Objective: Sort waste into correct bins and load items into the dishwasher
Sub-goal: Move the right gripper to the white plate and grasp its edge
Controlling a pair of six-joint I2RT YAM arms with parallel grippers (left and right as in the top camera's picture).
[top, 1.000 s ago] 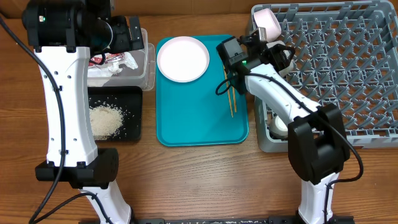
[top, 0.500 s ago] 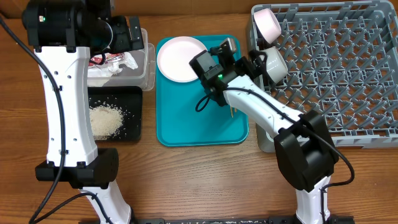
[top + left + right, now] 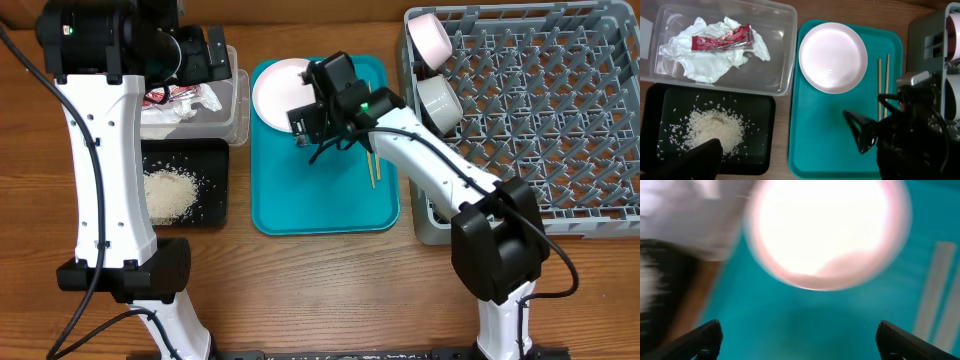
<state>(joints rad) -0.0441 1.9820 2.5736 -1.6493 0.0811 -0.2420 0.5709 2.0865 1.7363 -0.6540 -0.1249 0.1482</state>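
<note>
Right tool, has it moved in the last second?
Yes. The right tool has swung left, from the left edge of the grey dish rack out over the teal tray to the white plate.

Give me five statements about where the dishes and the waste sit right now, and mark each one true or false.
1. The plate lies on the teal tray. True.
2. The chopsticks are in the dish rack. False: they lie on the teal tray, right of the plate, outside the dish rack.
3. The rice is heaped in the black tray. True.
4. The right pincer is shut on the plate. False: it is open, with nothing between its fingers.
5. The red wrapper lies in the black tray. False: it lies in the clear tub, on the napkins.
</note>
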